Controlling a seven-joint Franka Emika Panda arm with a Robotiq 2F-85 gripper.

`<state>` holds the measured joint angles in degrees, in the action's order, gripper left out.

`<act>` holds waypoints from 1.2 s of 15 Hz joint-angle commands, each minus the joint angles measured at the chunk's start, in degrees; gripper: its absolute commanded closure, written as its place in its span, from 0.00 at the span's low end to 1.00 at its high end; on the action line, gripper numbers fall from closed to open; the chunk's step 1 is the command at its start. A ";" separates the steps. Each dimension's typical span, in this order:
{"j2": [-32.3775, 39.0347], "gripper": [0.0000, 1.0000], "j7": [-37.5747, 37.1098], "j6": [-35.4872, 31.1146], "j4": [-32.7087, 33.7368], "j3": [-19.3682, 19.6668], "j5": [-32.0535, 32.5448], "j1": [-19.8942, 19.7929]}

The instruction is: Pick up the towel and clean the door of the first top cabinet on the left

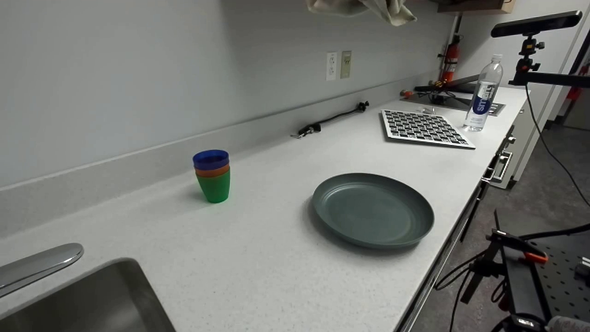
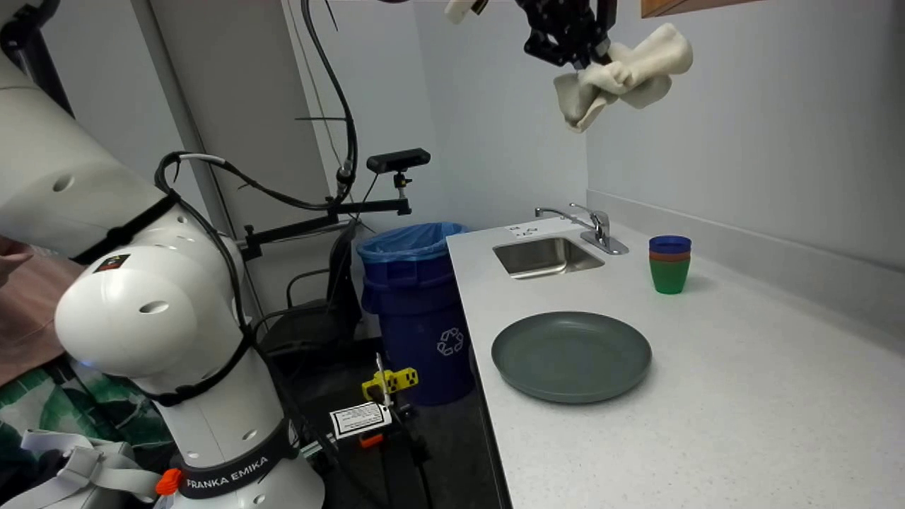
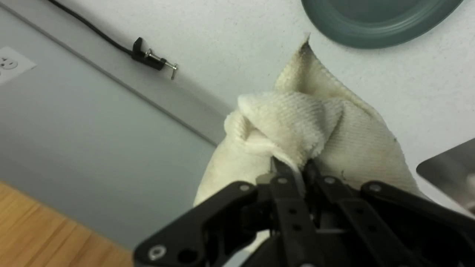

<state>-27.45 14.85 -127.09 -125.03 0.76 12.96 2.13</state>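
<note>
A cream towel (image 3: 289, 118) hangs bunched from my gripper (image 3: 297, 168) in the wrist view. The black fingers are shut on it, with folds pinched between the tips. In an exterior view the gripper (image 2: 594, 59) holds the towel (image 2: 636, 71) high above the counter, left of and a little below a wooden cabinet edge (image 2: 689, 7). Only the towel's lower folds (image 1: 368, 6) show at the top of the other exterior picture. A wooden surface (image 3: 52, 230) fills the wrist view's lower left corner. I cannot make out the cabinet door in any view.
On the white counter (image 1: 258, 258) are a green plate (image 1: 375, 210), stacked cups (image 1: 214, 177), a black clamp cable (image 1: 339, 117), a checkered board (image 1: 421, 128) and a bottle (image 1: 484, 94). A sink (image 2: 548, 258) with a faucet (image 2: 599, 230) lies at one end. The wall (image 1: 138, 69) runs behind.
</note>
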 commanded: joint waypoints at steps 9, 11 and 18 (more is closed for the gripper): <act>-3.66 0.97 -7.06 -23.25 0.22 -2.39 5.65 -4.05; -3.63 0.97 -7.73 -30.09 -0.82 -3.07 7.63 -5.14; -3.98 0.97 -12.68 -52.00 -4.22 -8.50 14.77 -14.81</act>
<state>-30.97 5.88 -170.14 -128.53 -4.56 23.58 -6.29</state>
